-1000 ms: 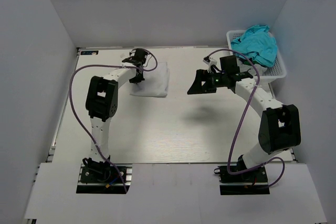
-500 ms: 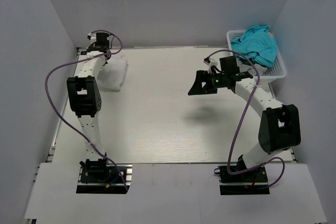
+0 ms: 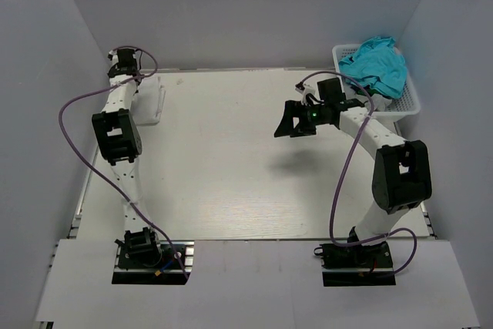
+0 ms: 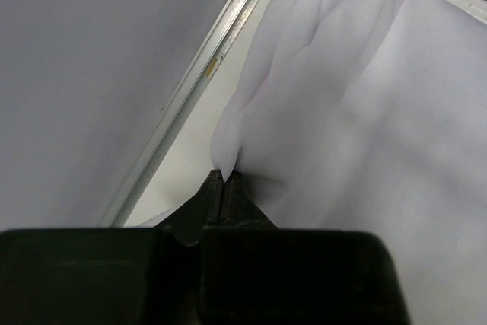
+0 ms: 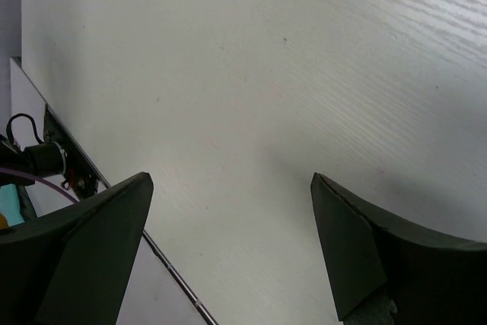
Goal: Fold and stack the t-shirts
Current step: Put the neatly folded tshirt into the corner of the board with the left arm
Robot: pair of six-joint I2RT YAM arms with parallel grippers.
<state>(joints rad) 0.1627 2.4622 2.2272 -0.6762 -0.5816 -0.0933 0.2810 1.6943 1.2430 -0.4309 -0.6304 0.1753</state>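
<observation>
A folded white t-shirt [image 3: 152,99] lies at the table's far left corner, beside the left wall. My left gripper [image 3: 137,81] is shut on its left edge; in the left wrist view the gripper [image 4: 223,178] pinches a fold of the white cloth [image 4: 365,112], which hangs and spreads to the right. My right gripper [image 3: 290,124] hovers above the table right of centre, open, and in the right wrist view it [image 5: 230,180] has nothing between its fingers, only bare tabletop [image 5: 266,74] below.
A white basket [image 3: 408,105] at the back right holds a teal garment [image 3: 377,63]. A metal rail [image 4: 190,93] runs along the table's left edge next to the wall. Purple cables loop from both arms.
My left gripper has dragged the white t-shirt from the table's back middle-left to the far left corner. The right arm has shifted only slightly, its gripper still open.
</observation>
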